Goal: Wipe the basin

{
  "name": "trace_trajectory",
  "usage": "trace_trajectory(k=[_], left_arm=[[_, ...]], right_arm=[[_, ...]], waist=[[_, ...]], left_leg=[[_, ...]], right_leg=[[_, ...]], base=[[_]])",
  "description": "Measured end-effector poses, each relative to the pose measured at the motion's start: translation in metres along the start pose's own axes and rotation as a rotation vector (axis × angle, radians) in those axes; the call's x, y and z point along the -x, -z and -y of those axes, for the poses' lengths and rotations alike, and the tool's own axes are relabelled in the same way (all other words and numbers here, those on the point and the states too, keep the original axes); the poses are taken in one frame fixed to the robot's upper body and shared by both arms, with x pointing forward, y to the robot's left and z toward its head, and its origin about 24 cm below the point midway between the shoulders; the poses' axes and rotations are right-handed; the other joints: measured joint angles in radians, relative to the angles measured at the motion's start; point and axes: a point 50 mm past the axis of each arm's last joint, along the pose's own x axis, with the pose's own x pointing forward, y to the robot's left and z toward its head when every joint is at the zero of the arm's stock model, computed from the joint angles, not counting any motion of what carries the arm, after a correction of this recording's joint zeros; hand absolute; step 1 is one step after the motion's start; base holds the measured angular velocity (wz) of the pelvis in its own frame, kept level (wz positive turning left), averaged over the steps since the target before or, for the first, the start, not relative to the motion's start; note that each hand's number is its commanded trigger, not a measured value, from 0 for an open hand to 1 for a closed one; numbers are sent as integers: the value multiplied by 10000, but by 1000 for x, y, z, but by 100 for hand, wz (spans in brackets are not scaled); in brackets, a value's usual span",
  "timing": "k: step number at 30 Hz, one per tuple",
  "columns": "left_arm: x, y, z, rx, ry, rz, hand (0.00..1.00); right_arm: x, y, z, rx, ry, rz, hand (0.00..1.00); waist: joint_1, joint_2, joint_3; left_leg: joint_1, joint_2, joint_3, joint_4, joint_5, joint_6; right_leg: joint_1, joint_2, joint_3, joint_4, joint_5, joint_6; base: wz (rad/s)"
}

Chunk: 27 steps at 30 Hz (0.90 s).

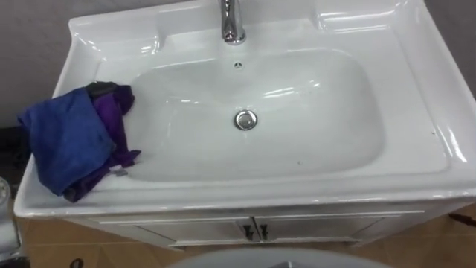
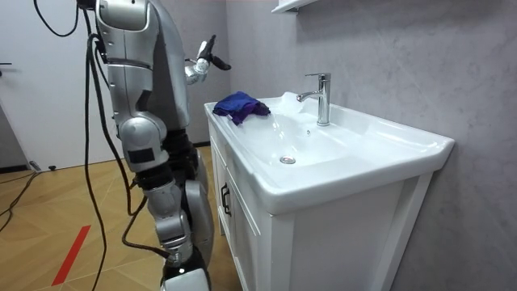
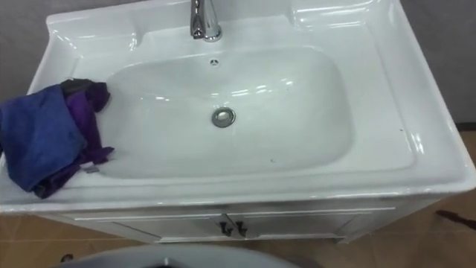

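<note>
A white basin (image 1: 416, 97) sits on a white cabinet (image 1: 186, 227) against a grey wall (image 2: 388, 48). Its shallow bowl is wide and glossy, with a flat ledge all round. The robot stands upright on the wooden floor (image 2: 56, 202) at the near front edge of the cabinet, facing the basin.

The cloth (image 1: 67, 141) lies bunched on the basin's left ledge. It is blue on its left part and purple on its right. Its right edge spills over the lip onto the left slope of the bowl. A dark patch shows at its far end, and a small pale tag shows at its near right corner.

In the room view the left hand (image 2: 203, 63) is raised in the air beside the robot's chest, nearer the robot than the left end of the basin. Its dark fingers (image 2: 220, 64) are spread apart and fairly straight, one pointing up and one toward the basin. They hold nothing. The cloth lies below them and further toward the wall, apart from them and untouched.

A chrome tap (image 1: 233, 22) stands upright at the far middle of the ledge. Below it a small overflow hole (image 1: 238, 65) sits in the far wall of the bowl. The round chrome drain (image 1: 245, 119) lies in the middle of the bowl, well to the right of the cloth. Two small dark handles (image 1: 253, 232) sit side by side where the cabinet doors meet.
</note>
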Motion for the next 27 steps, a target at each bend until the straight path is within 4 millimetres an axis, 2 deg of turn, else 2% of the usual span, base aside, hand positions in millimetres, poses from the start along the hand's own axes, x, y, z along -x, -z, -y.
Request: trace_trajectory(k=[2,5,6,8,11,13,15,19,22,23,24,27], left_arm=[[4,18,-2,-436,76,-593,0],[13,48,-13,-1194,145,-1641,0],[16,58,-17,-1568,159,-1915,0],[20,69,-24,-1942,135,-2281,0],[27,89,-35,-2355,-99,-3148,0],[38,107,-46,-2429,-263,-4090,0],[54,128,-56,-2748,-338,-5182,0],[85,154,-64,-3362,-216,-6716,0],[118,176,-74,-4466,536,-7833,0],[133,184,-79,-4772,847,-8388,0],[146,190,-81,-5076,1260,-8839,0],[169,199,-81,-5475,2291,-9619,0]], right_arm=[[0,0,2,119,56,2,0],[0,-4,2,170,22,127,0],[0,-5,2,153,35,190,0],[0,-7,1,248,16,245,0],[0,-10,1,308,-14,355,0],[0,-7,1,274,-81,182,0],[0,-8,1,212,-151,234,0],[0,-5,-1,198,-404,138,0],[0,-9,-2,-15,-453,178,0],[0,-10,-4,-62,-527,158,0],[-1,-9,-5,-72,-602,125,0],[-1,-3,-6,-48,-730,-144,0]], waist=[[154,3,-23],[479,-130,-101],[577,-128,-104],[748,-316,-89],[1007,-414,-119],[1121,-528,-80],[1046,-511,-55],[994,-538,-55],[933,-553,-49],[761,-606,-60],[597,-668,-34],[462,-783,-30]], left_leg=[[1,-47,-138,8,0,0],[-41,-107,-360,42,0,1],[-38,-129,-491,52,0,1],[-75,-162,-614,69,0,2],[-125,-194,-773,77,2,5],[-124,-231,-783,55,33,57],[-168,-276,-816,58,50,85],[-174,-398,-894,62,77,130],[-34,-433,-848,35,82,138],[-21,-443,-868,36,82,139],[-13,-454,-919,40,82,139],[33,-457,-928,54,82,139]], right_leg=[[18,-15,-161,-15,-26,39],[69,-127,-444,-10,-78,69],[102,-141,-494,-21,-84,78],[148,-174,-712,-34,-105,103],[200,-180,-922,-83,-116,120],[231,-269,-977,-65,-140,158],[233,-319,-996,-49,-164,195],[145,-476,-1036,243,-385,285],[223,-538,-1033,312,-412,303],[266,-553,-1092,296,-414,307],[355,-570,-1210,263,-418,316],[406,-569,-1195,260,-437,339]], base=[[23],[25],[23],[30],[22],[15],[7],[11],[-1],[11],[19],[6]])
